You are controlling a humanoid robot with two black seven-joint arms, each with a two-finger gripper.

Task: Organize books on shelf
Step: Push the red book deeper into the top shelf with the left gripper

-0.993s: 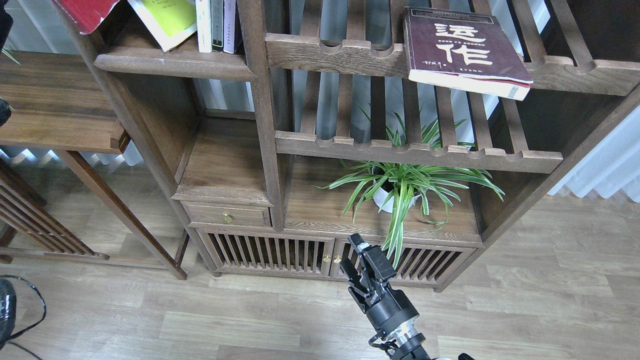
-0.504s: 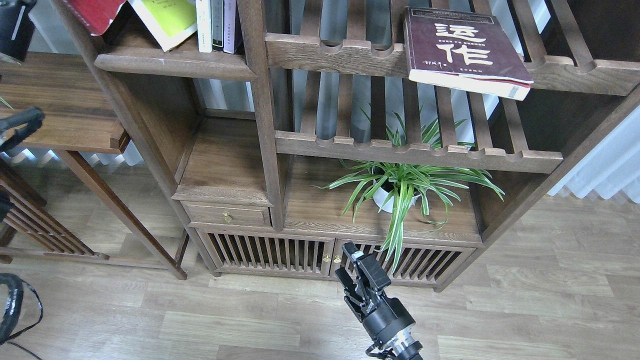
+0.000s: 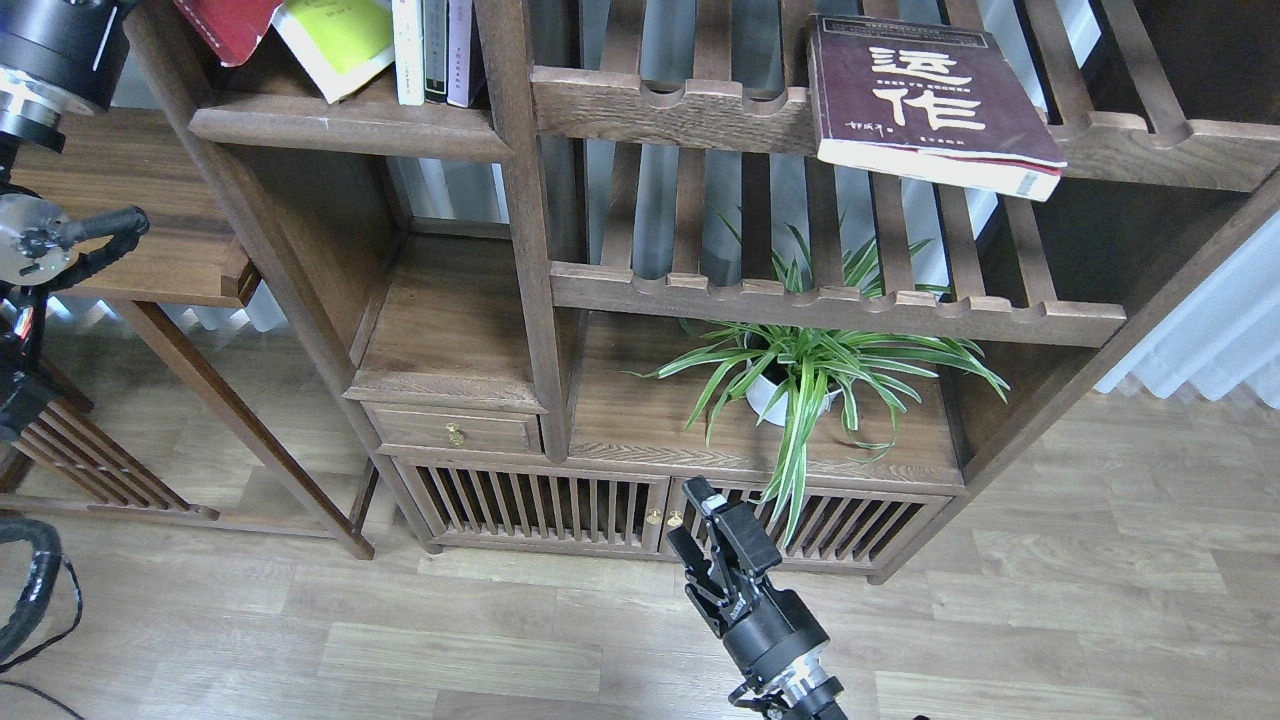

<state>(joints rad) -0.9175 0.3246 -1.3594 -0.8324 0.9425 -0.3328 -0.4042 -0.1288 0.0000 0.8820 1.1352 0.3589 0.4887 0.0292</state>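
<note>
The shelf (image 3: 350, 128), a solid dark board with a moulded front edge, is at the top left. On it a yellow-green book (image 3: 335, 40) leans to the left beside thin upright books (image 3: 435, 50). A red book (image 3: 228, 20) leans beside it, cut off by the top edge. The thick maroon book (image 3: 925, 95) lies flat on a slatted rack at the upper right, overhanging the front rail. My left arm's black wrist (image 3: 55, 45) shows at the top left corner; its gripper is beyond the frame. My right gripper (image 3: 700, 535) hangs low before the cabinet doors, open and empty.
A potted spider plant (image 3: 800, 380) stands on the cabinet top under the slatted racks (image 3: 830, 310). A side table (image 3: 120, 230) is at the left. A small drawer (image 3: 455, 432) and slatted cabinet doors (image 3: 540, 505) sit below, above wood flooring.
My left arm has come into view at the top left, and the red book has shifted right toward the yellow-green one. My right gripper has barely moved.
</note>
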